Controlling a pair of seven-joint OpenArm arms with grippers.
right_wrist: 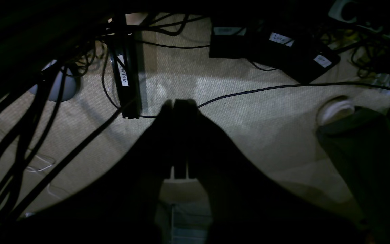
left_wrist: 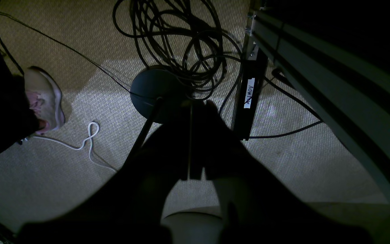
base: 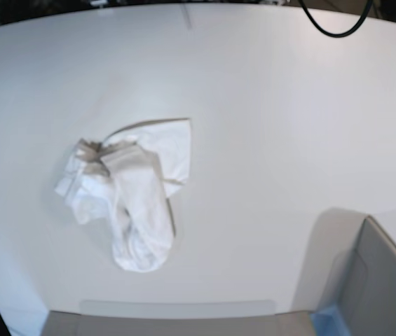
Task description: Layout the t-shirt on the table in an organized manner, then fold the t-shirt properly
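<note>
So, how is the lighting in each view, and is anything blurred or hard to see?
Base view: bright and even, slightly soft, so the crumpled t-shirt almost blends into the white table. Left wrist view: dim, the left gripper only a black silhouette over carpet. Right wrist view: equally dark, the right gripper a silhouette, jaws apparently closed.

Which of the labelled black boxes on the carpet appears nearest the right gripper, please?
The lone narrow box left of the right gripper; the other boxes cluster farther off at the top.
</note>
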